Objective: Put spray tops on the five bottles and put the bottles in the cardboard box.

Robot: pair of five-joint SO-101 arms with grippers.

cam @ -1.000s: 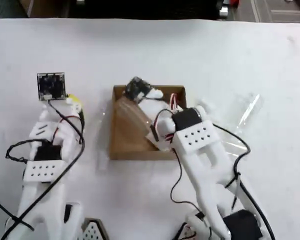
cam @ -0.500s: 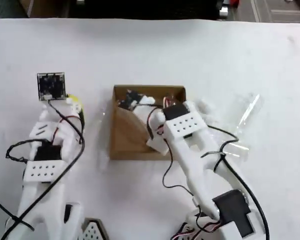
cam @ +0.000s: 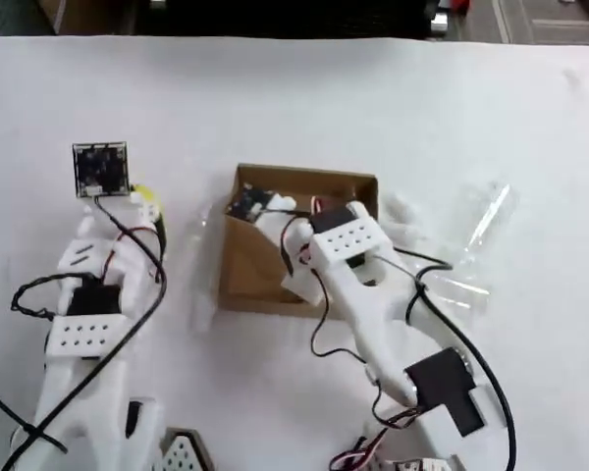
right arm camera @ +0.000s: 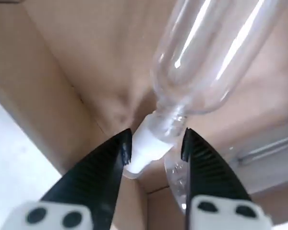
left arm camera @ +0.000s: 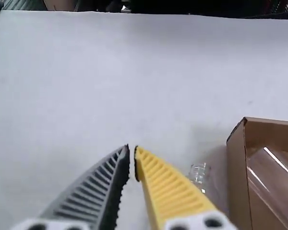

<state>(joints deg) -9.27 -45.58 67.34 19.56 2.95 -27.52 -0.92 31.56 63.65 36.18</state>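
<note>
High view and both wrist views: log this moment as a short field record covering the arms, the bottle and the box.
left gripper: shut, empty, over the table beside the box
right gripper: down inside the cardboard box, its fingers gripping a white spray top
bottle: clear, spray top fitted, inside the box
right of box: clear plastic bottles on the table

Cardboard box (cam: 294, 182): brown, open-topped, upright on the worktop (cam: 275, 98); clear bottle (right arm camera: 216, 52): transparent plastic, round-bodied, lying tilted inside the box, neck end towards a corner of the box; spray top (right arm camera: 145, 146): white, seated on that bottle's neck; more clear plastic (right arm camera: 176, 178) just beneath, kind not discernible.
</note>
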